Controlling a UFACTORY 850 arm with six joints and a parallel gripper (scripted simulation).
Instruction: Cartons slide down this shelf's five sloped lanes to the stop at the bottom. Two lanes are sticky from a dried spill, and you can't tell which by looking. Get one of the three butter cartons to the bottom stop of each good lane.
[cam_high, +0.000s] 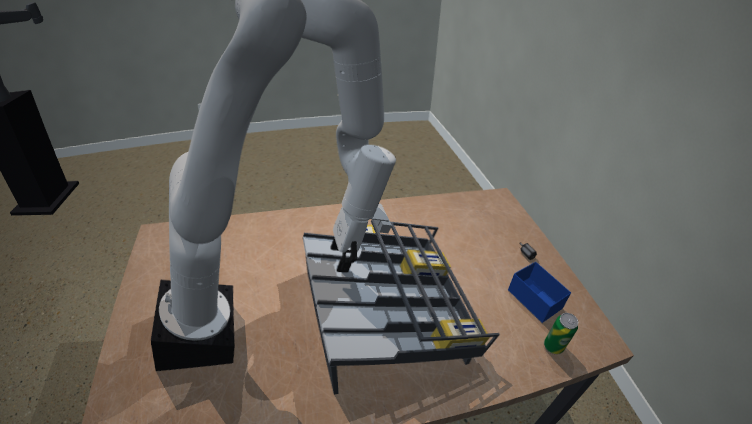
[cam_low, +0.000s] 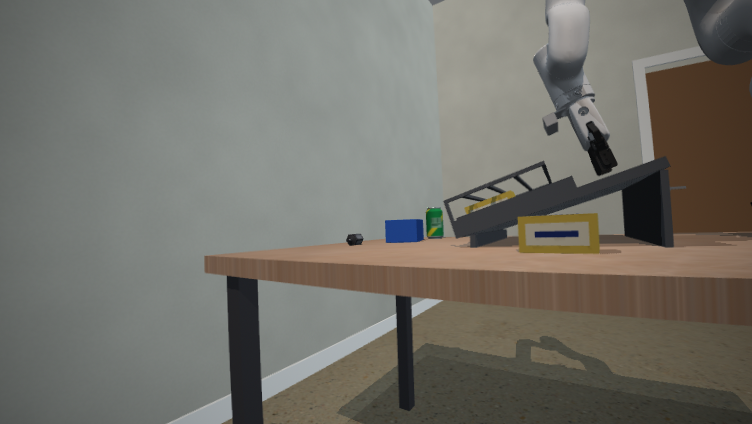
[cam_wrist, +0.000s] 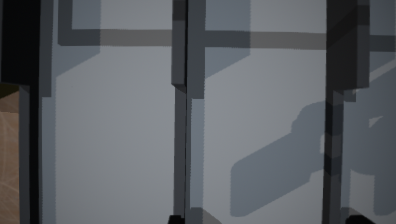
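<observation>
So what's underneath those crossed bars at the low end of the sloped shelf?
Under the bar grid, two yellow butter cartons show: one in the second lane from the far side, one in the nearest lane. The bars hide parts of both. A third carton stands on the table beside the shelf.

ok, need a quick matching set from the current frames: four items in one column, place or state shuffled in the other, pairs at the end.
Items:
1. end effector
2. soda can
3. blue bin
4. butter carton off the shelf

Place or state:
A. upright near the table's corner
B. on the table beside the shelf
C. open, holding nothing, above the shelf's high end
D. between the can and a small black object

Pairs: 1-C, 2-A, 3-D, 4-B
</observation>
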